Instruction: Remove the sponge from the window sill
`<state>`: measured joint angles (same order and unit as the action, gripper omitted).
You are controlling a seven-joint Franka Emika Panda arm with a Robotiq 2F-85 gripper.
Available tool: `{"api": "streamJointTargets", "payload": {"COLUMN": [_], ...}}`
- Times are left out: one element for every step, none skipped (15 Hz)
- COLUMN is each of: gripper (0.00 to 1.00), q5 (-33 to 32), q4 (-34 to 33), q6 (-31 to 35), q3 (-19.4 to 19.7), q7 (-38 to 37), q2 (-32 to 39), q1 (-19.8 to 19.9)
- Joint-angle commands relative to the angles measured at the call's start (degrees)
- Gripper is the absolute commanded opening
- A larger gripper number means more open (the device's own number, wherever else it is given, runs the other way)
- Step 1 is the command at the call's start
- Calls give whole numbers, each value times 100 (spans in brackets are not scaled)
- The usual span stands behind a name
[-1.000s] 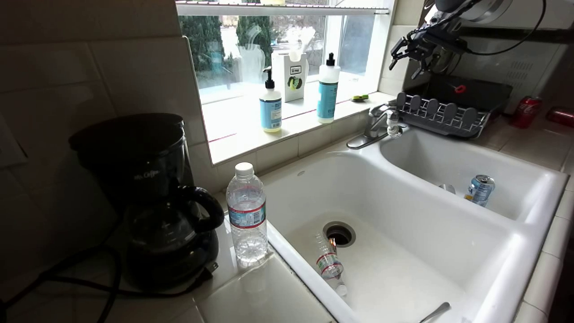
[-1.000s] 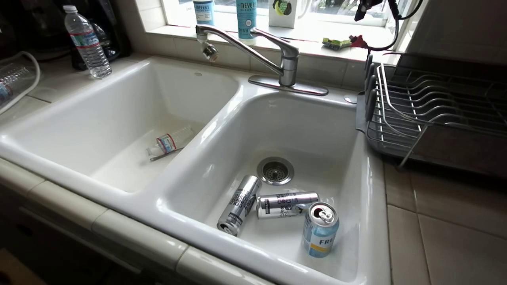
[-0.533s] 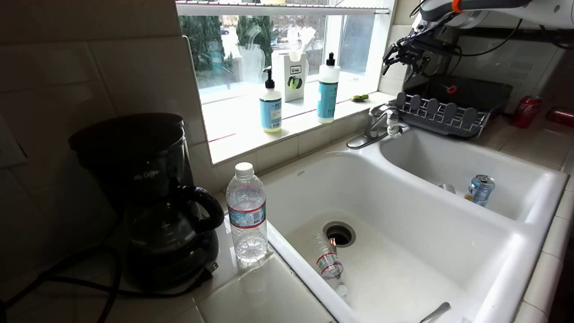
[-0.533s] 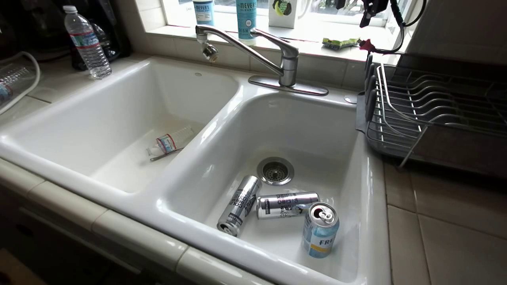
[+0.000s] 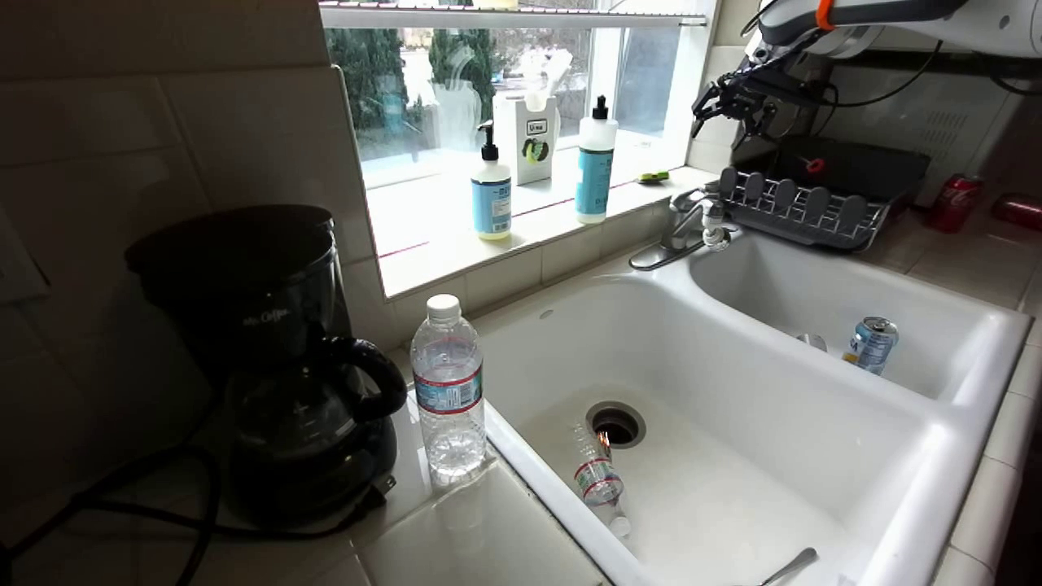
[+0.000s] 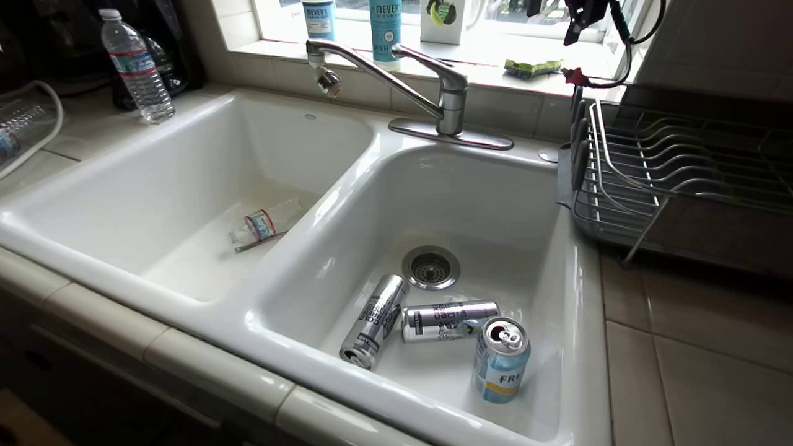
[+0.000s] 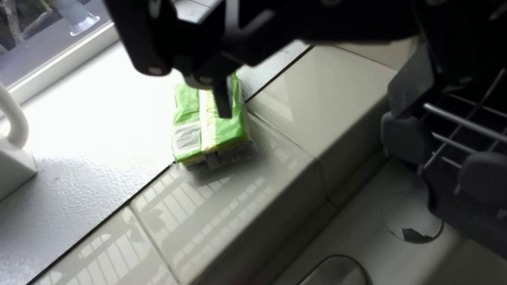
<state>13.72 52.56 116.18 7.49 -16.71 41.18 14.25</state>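
Observation:
The sponge, a flat green and yellow block in a wrapper, lies on the window sill (image 5: 440,256) near its dish-rack end. The sponge shows in both exterior views (image 5: 654,177) (image 6: 534,69) and in the wrist view (image 7: 233,132). My gripper (image 5: 720,134) is open and empty, above and to the rack side of the sponge. In the wrist view, the gripper (image 7: 317,109) has its jaws wide apart. One fingertip (image 7: 224,107) overlaps the sponge in the picture, the other fingertip (image 7: 412,87) overlaps the rack's side. No contact with the sponge is visible.
Two blue-labelled soap bottles (image 5: 492,199) (image 5: 595,167) and a white carton (image 5: 533,155) stand on the sill. The faucet (image 6: 452,93) rises in front of it. The dish rack (image 6: 638,167) stands beside the sink (image 6: 266,316). A red piece (image 6: 575,76) hangs near the sponge.
My gripper has moved toward the window and slightly down, mostly in the earlier half second, with little motion since. The red piece no longer overlaps the sponge. The sponge has not moved.

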Motion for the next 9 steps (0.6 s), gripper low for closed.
{"api": "streamJointTargets", "payload": {"gripper": [100, 100, 98, 97, 98, 95, 95, 88, 85], "q5": [69, 113, 150, 187, 231, 255, 279, 303, 322], "q4": [-210, -234, -264, -333, -393, -455, -541, -647, -726], "q6": [668, 874, 1050, 1206, 1326, 1438, 1524, 1580, 1628], "q3": [-84, -135, -185, -240, -297, -334, -373, -405, -428], "q7": [97, 112, 112, 103, 92, 69, 53, 23, 0], "q2": [473, 566, 656, 760, 850, 930, 1009, 1088, 1136], "q1": [-11, -2, 2, 11, 24, 25, 27, 30, 30]}}
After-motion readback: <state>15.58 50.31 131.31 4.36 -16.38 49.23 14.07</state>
